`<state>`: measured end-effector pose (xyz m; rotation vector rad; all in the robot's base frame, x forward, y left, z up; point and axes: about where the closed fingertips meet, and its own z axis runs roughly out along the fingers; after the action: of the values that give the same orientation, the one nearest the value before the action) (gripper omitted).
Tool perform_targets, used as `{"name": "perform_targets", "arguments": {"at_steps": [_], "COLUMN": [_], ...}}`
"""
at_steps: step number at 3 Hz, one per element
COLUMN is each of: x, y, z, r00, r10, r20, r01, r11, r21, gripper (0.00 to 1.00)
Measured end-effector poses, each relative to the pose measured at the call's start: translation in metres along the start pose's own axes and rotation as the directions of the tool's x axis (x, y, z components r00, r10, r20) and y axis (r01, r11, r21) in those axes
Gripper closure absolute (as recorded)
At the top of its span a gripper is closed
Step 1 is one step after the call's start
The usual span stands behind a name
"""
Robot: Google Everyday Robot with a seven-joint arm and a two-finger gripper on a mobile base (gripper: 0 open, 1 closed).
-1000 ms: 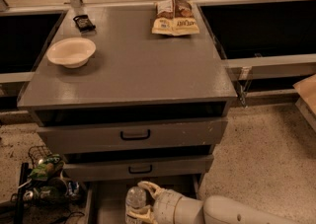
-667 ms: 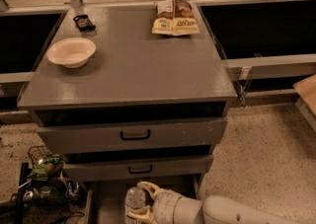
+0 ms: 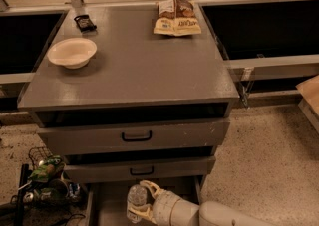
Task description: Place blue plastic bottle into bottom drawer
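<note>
Bowl, snack bag and black packet sit on cabinet top.

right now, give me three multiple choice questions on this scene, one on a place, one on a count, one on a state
1. Where is the blue plastic bottle?
A. on the cabinet top
B. in the gripper, at the bottom drawer
C. on the floor right of the cabinet

2. How many drawers with black handles sit above the bottom drawer?
A. one
B. four
C. two

3. What state is the bottom drawer in?
A. pulled open
B. pushed shut
C. taken out and set on the cabinet top

Answers:
1 B: the gripper's fingers wrap the bottle at the drawer's opening.
2 C: two handled fronts are stacked under the top.
3 A: its grey floor shows out past the fronts above.
</note>
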<state>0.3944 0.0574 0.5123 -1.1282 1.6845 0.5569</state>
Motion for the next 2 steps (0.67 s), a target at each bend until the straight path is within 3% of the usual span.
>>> {"name": "perform_targets", "arguments": {"at_steps": [1, 2], "x": [0.0013, 0.0031], "y": [-0.021, -0.0202], "z": [0.0131, 0.0145], "r00": [0.999, 0.999], "r10": [-0.025, -0.028], "r20": [0.022, 0.022], "r01": [0.025, 0.027], "r11": [0.9991, 0.999], "r21": [0.034, 0.034], "gripper": [1.0, 1.0]}}
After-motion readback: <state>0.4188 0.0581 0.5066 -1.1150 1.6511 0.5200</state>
